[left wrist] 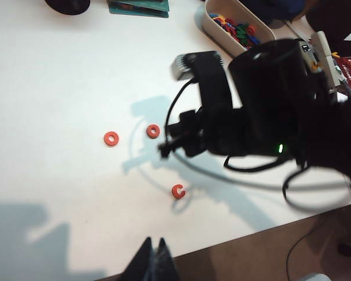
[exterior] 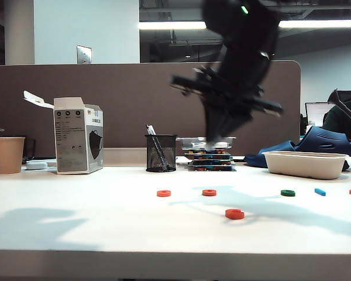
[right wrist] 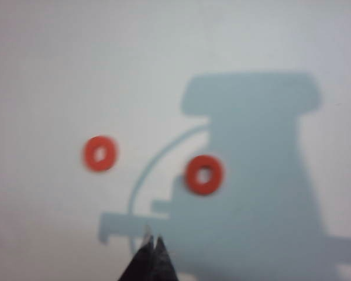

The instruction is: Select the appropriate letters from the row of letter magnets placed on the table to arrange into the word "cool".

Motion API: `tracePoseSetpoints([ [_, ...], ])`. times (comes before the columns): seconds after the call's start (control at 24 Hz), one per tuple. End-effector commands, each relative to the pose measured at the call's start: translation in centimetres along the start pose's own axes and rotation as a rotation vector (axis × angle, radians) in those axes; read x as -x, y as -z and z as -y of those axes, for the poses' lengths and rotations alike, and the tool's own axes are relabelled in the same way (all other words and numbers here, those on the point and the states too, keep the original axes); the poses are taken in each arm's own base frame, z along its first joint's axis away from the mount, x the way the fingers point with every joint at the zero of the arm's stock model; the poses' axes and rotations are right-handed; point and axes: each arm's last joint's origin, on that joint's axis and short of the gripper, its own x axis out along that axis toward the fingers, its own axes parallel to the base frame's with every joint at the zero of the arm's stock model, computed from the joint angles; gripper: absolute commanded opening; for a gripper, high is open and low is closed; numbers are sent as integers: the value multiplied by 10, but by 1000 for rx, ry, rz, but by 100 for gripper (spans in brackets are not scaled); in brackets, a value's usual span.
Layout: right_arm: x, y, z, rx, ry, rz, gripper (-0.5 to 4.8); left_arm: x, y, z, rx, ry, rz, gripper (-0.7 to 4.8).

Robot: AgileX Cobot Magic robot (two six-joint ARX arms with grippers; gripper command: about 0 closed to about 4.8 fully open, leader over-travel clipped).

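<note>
2 orange rings (right wrist: 204, 174) and a C (exterior: 234, 213) lie on the bench (exterior: 76, 222). Right gripper (right wrist: 152, 241) hovers above, jaws closed, empty; left gripper (left wrist: 152, 244) likewise, idle nearby. Next, likely fetching an orange ring.

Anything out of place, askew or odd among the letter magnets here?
One red-orange C lies nearer the front edge, out of line with the two red-orange rings, green ring and blue bar. The right end effector hangs shut, empty.
</note>
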Motion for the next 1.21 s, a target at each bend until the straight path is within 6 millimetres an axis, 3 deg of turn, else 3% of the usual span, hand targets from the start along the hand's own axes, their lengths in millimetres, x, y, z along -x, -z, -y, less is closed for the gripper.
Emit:
tracePoseSetpoints([
  [0.04,-10,-7,18,-60,-35,-27,-9,2,-1,1,-2,8,13,-4],
  [0.29,-30,-10,37,-112,-141,-94,-9,2,-1,1,-1,7,14,-4],
  [0.79,-56,-11,42,-149,-150,-89,-9,2,-1,1,-1,7,14,-4],
  [1.21,-61,-12,48,-164,-131,-82,-9,2,-1,1,-1,7,14,-4],
])
